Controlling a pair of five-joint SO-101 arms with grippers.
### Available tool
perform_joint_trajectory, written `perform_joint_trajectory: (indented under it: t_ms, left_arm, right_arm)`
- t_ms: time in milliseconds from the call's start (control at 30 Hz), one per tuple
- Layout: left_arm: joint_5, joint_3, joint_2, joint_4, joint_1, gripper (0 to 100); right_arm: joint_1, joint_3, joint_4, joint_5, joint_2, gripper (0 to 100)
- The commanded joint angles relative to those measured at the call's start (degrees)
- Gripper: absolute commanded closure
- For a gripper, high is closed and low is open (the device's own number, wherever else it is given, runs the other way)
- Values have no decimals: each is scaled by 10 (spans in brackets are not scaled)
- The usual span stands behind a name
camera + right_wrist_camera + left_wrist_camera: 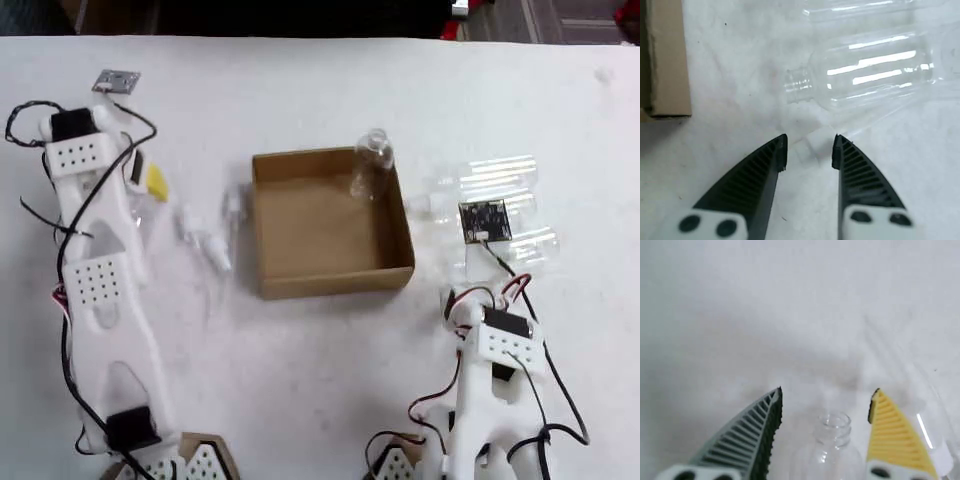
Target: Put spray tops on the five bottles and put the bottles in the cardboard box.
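Observation:
The cardboard box (pixel 330 262) sits open at the table's middle, with one uncapped clear bottle (pixel 372 165) upright at its far right corner. My left gripper (pixel 826 405) is open, its grey and yellow fingers on either side of the open neck of a clear bottle (pixel 834 427) without touching it. In the high view that gripper (pixel 152 183) is left of the box. My right gripper (pixel 809 150) is open just short of a white spray top (pixel 812 144). Beyond it a clear bottle (pixel 865 70) lies on its side. Several clear bottles (pixel 500 205) lie right of the box.
Two white spray tops (pixel 212 243) lie between the left arm and the box. A box corner (pixel 665 60) stands beside the right gripper. A white spray top lies by the yellow finger. A small grey plate (pixel 116 81) rests at the far left.

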Motion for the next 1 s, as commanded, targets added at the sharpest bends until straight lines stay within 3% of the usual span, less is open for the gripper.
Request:
perform_joint_trajectory:
  t_ms: [0,167,467,667,967]
  left_arm:
    - [7,-25,-7,9,9,739]
    - [6,5,-14,10,7,809]
    - [6,6,-22,9,11,823]
    - [7,6,-22,9,11,981]
    - [11,11,-37,10,11,959]
  right_arm:
    - [-5,-2,-10,6,1,872]
    - [-5,-2,-22,6,2,872]
    - [-5,-2,-22,6,2,872]
    - [-5,-2,-22,6,2,872]
    - [-5,-2,-22,6,2,872]
